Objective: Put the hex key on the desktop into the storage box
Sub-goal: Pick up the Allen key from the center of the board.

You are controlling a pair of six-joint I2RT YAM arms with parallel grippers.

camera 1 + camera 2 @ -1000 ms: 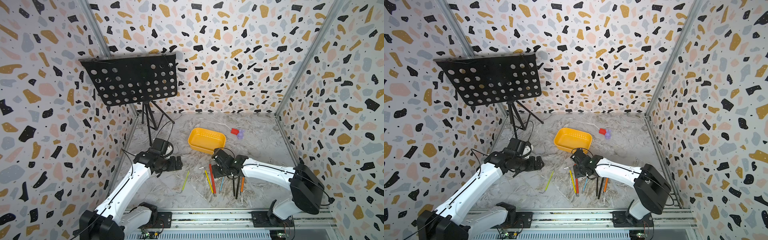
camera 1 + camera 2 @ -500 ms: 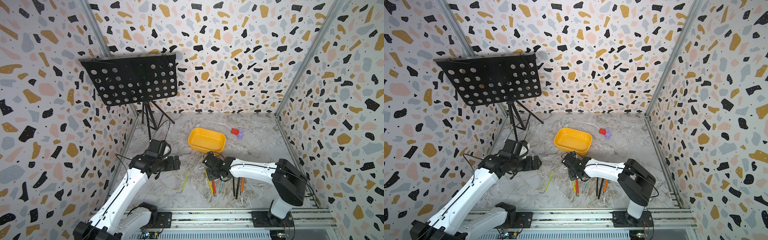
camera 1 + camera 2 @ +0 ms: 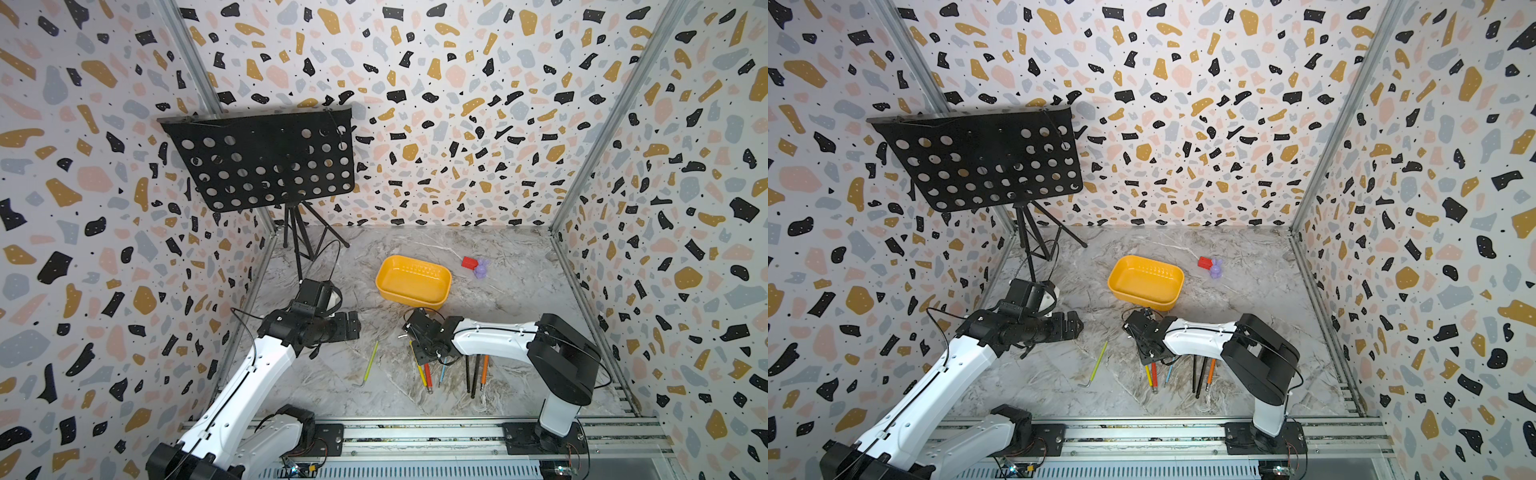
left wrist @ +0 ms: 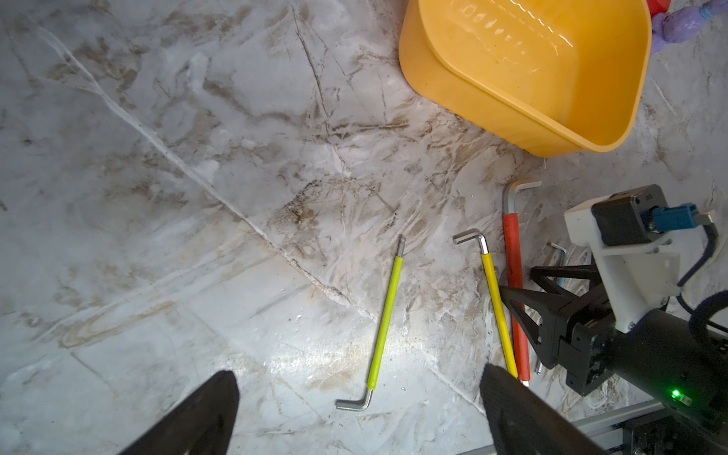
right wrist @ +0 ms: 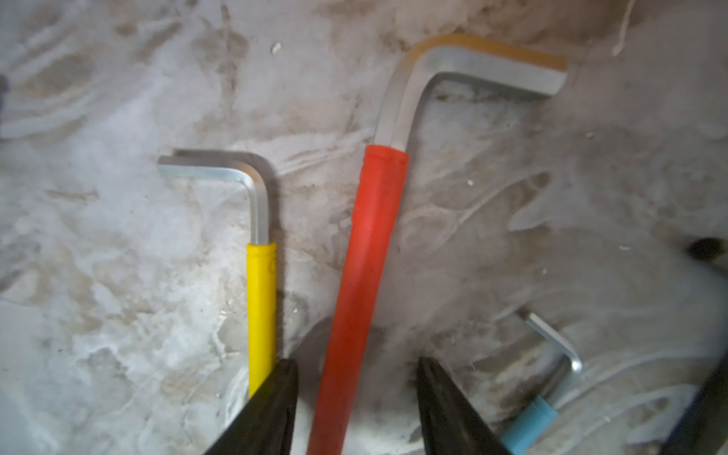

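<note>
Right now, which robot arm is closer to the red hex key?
Right. The right gripper has its jaws on either side of the red hex key. The left gripper hovers apart, on the far side of the lime-green hex key.

The red-sleeved steel hex key (image 5: pixel 366 275) is cut off by the right wrist view's edge; the small blue-sleeved hex key (image 5: pixel 539 409) is blurred.

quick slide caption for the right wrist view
Right gripper, jaws open, straddling the red hex key on the marble desktop, yellow hex key and blue hex key either side.
</note>
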